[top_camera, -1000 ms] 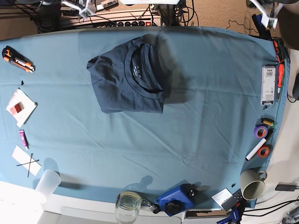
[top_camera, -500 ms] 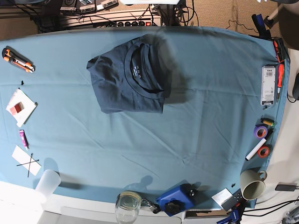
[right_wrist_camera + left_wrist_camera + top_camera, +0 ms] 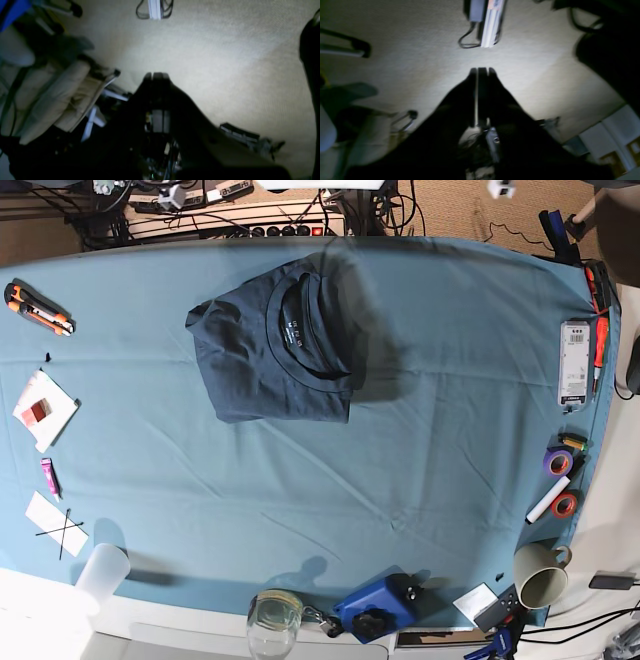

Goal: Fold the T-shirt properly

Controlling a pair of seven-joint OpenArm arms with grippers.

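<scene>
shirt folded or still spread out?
Folded. In the base view the T-shirt lies as a compact, roughly square bundle on the tablecloth, collar and label on top, no sleeves sticking out.

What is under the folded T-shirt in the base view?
The T-shirt lies folded on the teal tablecloth, collar facing up. Whatever sits beneath its layers is covered and cannot be seen.

Base view: the folded T-shirt (image 3: 283, 350) lies on the desk (image 3: 420, 430) in the upper centre-left of the frame. A utility knife (image 3: 38, 308) sits at upper left, a mug (image 3: 541, 574) at lower right, a glass (image 3: 274, 617) at the bottom edge.
</scene>
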